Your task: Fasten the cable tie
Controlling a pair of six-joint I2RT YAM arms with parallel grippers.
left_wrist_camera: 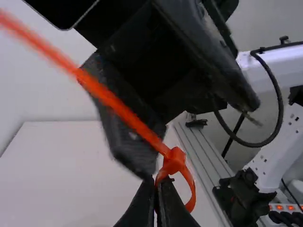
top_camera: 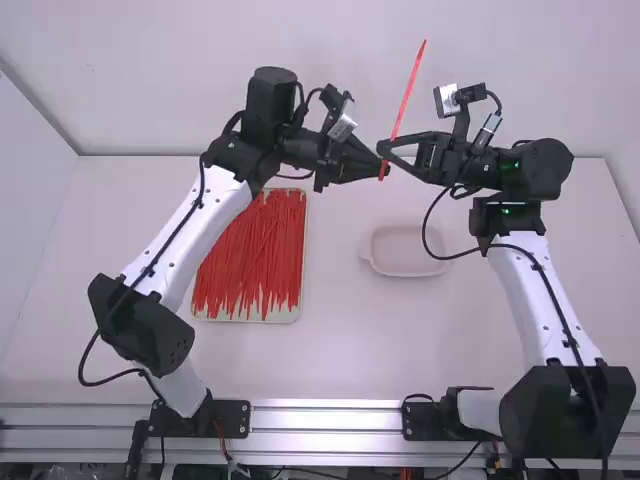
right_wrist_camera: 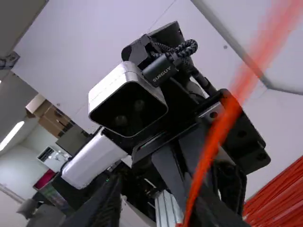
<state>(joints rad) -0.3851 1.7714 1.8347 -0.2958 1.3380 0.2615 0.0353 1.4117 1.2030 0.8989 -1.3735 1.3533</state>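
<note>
left arm [top_camera: 190,225] raised, reaching toward centre | left gripper [top_camera: 366,166] fingers [left_wrist_camera: 142,210] clamped on cable tie [left_wrist_camera: 176,163] | right arm [top_camera: 535,290] upright, wrist turned inward | right gripper [top_camera: 386,152] tip-to-tip with left gripper, both aloft

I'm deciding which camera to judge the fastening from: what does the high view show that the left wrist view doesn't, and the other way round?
Only the high view shows the pile of spare ties and the white dish. Only the left wrist view shows the small loop formed at the tie's head, with the left claw shut on the tie beside it. Both show the red cable tie held in the air between the left claw and the right claw.
</note>
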